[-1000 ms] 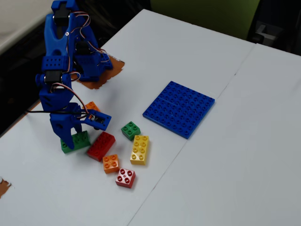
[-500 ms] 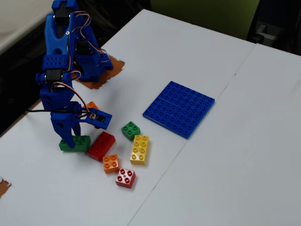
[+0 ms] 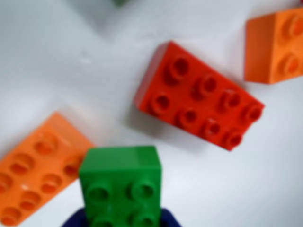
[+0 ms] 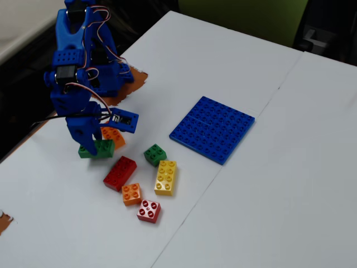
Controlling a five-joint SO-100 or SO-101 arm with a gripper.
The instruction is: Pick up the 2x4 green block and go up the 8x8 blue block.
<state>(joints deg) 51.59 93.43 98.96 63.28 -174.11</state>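
The gripper point(image 4: 92, 146) points straight down, its blue fingers closed on the 2x4 green block point(image 4: 97, 149), which sits at or just above the white table point(image 4: 268, 195), well apart from the single 8x8 blue block point(image 4: 212, 129) to the right in the fixed view. Around it lie two green bricks in all, two orange point(image 4: 131, 194), one red 2x4 point(image 4: 120, 172), one yellow point(image 4: 166, 177) and one small red square point(image 4: 149, 211). The arm point(image 4: 75, 72) stands folded, upright above.
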